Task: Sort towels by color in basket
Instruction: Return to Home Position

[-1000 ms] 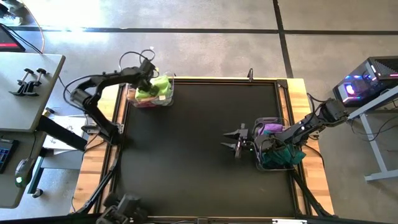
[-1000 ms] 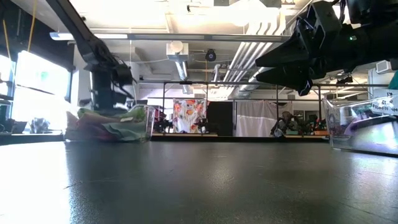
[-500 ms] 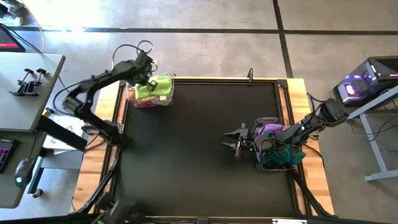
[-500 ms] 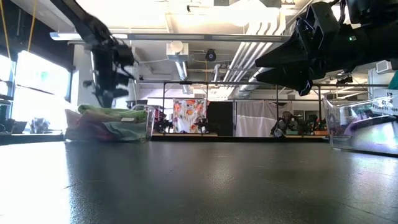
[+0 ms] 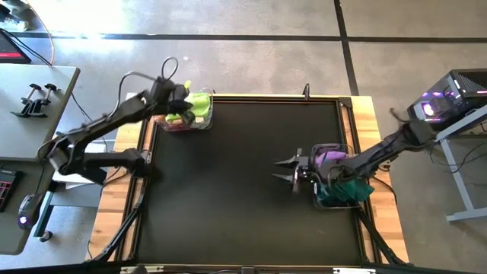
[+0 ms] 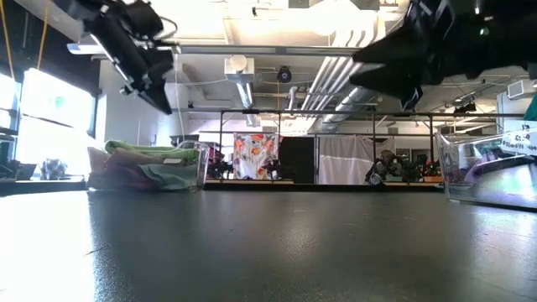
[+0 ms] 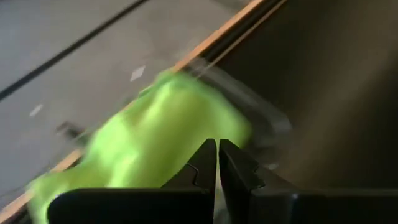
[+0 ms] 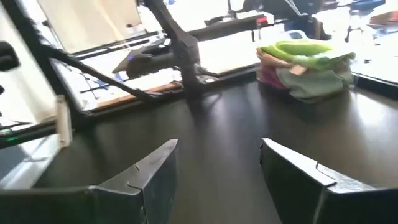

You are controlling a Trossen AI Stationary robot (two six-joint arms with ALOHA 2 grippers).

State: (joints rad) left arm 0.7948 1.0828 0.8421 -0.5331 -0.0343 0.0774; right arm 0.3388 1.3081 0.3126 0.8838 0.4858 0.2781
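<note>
My left tool (image 5: pixel 177 97), fingers together, hangs above the left end of the lime-green soft cloth towel (image 5: pixel 199 103); right tool (image 5: pixel 278 170), fingers apart, far right.

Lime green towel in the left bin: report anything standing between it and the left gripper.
Nothing visible. The left gripper hangs above the clear bin, jaws shut and empty; the lime green towel lies uncovered on top of the pile.

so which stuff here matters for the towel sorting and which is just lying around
Job: lime green cloth towel, far-left clear plastic bin; purple towel, dark teal towel, right clear bin; left end effector, shut, above the first; right end effector, open, by the second.
Stray: grey side table, glowing computer tower.
</note>
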